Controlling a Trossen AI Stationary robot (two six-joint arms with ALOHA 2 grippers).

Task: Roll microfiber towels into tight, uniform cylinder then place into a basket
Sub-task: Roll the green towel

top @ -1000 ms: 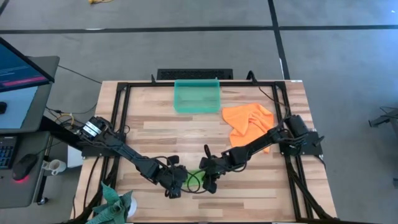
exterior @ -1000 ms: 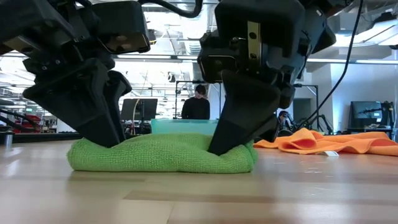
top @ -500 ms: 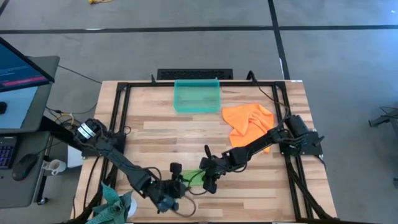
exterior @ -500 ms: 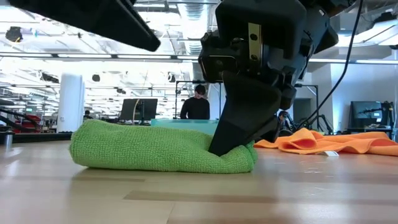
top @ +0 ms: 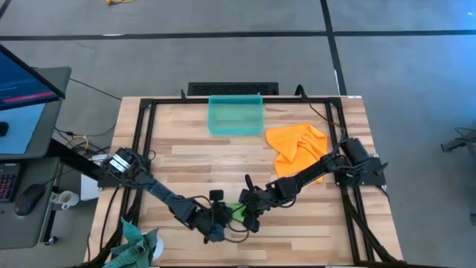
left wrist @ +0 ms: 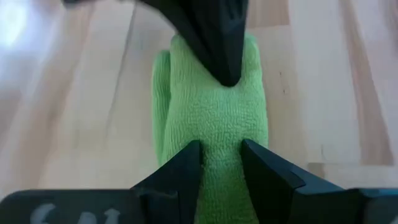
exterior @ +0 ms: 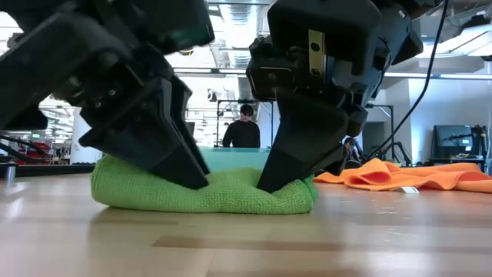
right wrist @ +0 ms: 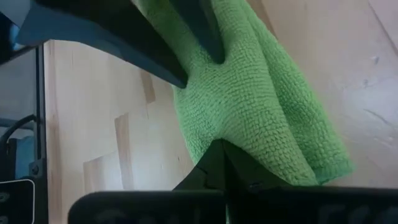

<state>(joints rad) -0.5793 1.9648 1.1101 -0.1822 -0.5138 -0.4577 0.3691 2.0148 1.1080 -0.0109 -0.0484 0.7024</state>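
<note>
The lime green towel (exterior: 207,191) lies as a low roll on the table near its near edge; it also shows in the high view (top: 236,211). My left gripper (top: 220,222) is down on the roll near its middle, and my right gripper (top: 249,216) is down on its right end. Only the right one is shut on the towel. The orange towel (top: 297,145) lies crumpled at the table's right. The teal basket (top: 212,115) stands at the far edge. My left gripper has its two fingers part open on the roll's top (left wrist: 221,163), slanting down from the table's near left. The roll lies on the table. My right gripper is shut on the roll's right end (right wrist: 249,140), slanting down from the table's right; its shut fingers (right wrist: 217,163) hide how many layers they hold. That end rests on the table (exterior: 296,201).
A darker teal cloth (top: 135,244) hangs at the near left corner. A black frame (top: 141,141) runs along the table's sides. A monitor (top: 26,82) stands off the left edge. A person (exterior: 244,131) stands in the room behind.
My left gripper has let go of the roll's left end, gone up and toward the table's near edge, then come back down on the roll closer to my right gripper. The roll's left end has sprung up a little. My right gripper has kept still.
</note>
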